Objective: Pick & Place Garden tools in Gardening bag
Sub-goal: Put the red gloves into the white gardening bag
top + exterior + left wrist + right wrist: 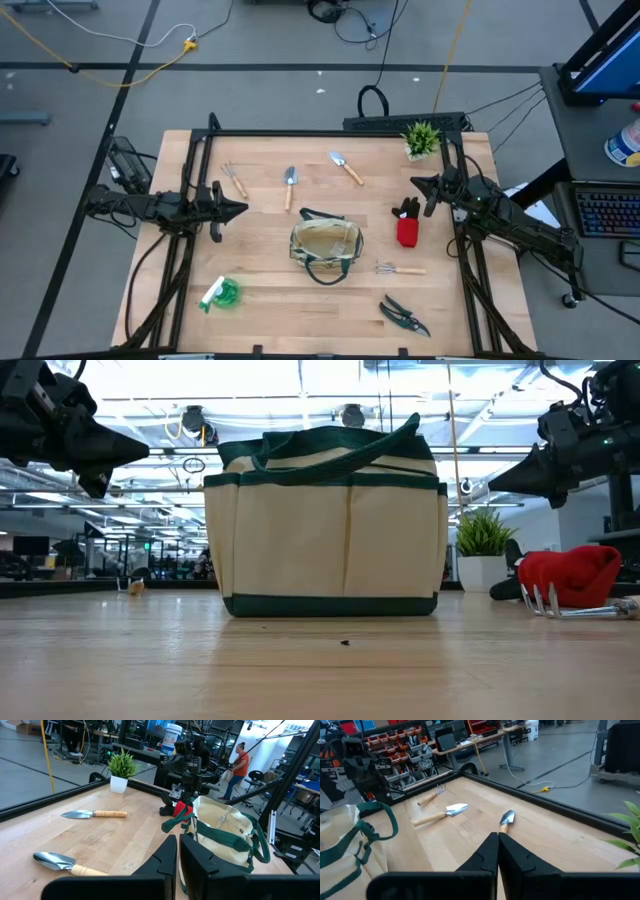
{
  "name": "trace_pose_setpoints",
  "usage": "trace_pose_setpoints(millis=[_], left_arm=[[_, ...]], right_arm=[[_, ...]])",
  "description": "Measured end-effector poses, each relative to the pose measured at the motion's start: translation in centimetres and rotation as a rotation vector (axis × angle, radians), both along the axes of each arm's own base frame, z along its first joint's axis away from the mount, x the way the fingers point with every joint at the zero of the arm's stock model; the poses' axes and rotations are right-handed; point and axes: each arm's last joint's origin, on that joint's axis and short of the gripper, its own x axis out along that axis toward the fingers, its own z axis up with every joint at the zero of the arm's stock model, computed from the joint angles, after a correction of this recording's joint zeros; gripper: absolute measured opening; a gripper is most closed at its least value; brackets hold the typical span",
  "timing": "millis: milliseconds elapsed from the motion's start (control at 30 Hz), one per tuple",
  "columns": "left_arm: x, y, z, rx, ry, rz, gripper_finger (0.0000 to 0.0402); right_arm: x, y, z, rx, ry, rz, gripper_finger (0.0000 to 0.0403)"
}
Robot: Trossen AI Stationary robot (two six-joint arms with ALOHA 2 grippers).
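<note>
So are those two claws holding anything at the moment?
No. The left gripper and right gripper are both shut and empty, hovering either side of the bag; the tools lie on the table.

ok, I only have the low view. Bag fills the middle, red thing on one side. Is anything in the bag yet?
Observer: From above, the gardening bag looks empty. Every tool I can see lies on the table.
Operator: What's behind the bag? I can't see past it.
Observer: Two trowels and a small fork, in a row beyond the bag, left of the potted plant.
Operator: Anything nearer my camera?
Observer: The pruning shears and a green-and-white item, both on the near side of the bag.
Operator: Arms holding anything?
Observer: No. The left tool and right tool are both shut, nothing in them, one at each side of the table.
</note>
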Motion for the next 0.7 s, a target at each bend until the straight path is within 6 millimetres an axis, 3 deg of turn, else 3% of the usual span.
trace_pose_setpoints(millis=[700], left_arm=[[0.00,0.00,0.00,0.000,0.000,0.000,0.0024]], right_arm=[[0.00,0.00,-0.01,-0.002,0.002,0.001,0.0000]])
